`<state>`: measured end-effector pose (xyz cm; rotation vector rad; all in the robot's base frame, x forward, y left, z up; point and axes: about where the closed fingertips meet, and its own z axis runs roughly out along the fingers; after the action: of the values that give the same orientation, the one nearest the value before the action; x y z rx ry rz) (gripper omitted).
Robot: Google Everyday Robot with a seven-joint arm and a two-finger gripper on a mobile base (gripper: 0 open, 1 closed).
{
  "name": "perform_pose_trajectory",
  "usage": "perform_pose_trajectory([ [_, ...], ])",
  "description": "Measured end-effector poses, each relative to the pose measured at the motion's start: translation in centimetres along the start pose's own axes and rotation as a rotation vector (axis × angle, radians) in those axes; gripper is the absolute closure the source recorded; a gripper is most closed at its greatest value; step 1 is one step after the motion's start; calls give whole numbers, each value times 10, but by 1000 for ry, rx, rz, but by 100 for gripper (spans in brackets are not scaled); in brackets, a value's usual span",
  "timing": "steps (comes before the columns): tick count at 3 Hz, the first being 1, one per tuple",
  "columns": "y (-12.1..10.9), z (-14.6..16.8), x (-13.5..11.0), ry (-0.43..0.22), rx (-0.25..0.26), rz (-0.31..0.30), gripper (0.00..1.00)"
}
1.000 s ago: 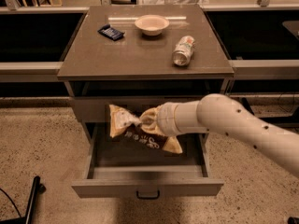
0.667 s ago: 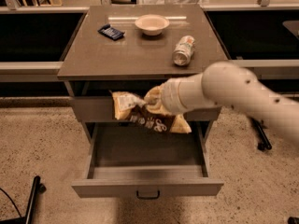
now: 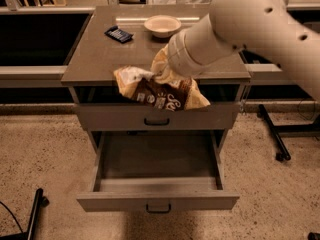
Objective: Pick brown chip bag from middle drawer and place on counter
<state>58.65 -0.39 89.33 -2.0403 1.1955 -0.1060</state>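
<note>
Change: since 0.7 s ago, the gripper [image 3: 161,73] and the brown chip bag [image 3: 160,91] have risen from in front of the upper drawer to the level of the counter's front edge.
Gripper: at the front edge of the counter [image 3: 100,59], right of its middle, its fingers hidden by the bag, at the end of the thick cream forearm [image 3: 240,24] that reaches in from the upper right.
Grip: pinched closed on the crumpled top of the bag, which hangs from it in the air.
Bag: clear of the middle drawer and held lengthways. Its cream left end overlaps the counter's edge. Its brown middle and right end hang in front of the upper drawer [image 3: 115,116].
Middle drawer [image 3: 200,200]: pulled well out below the bag, with its slim front panel and dark handle facing the camera.
Upper drawer: shut, with a taller front and a dark handle just under the bag.
Counter top: a pale bowl [image 3: 162,25] sits near the back centre. A small dark blue packet [image 3: 119,33] lies to its left, apart from it.
</note>
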Motion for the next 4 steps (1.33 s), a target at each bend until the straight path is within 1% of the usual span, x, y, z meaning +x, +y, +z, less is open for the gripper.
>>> perform_pose_trajectory([
  [1, -29, -21, -15, 44, -22, -39, 100],
  [2, -66, -31, -23, 110, -16, -51, 100],
  [3, -106, -19, -17, 145, 31, -48, 100],
  [4, -137, 3, -4, 173, 89, -27, 100],
])
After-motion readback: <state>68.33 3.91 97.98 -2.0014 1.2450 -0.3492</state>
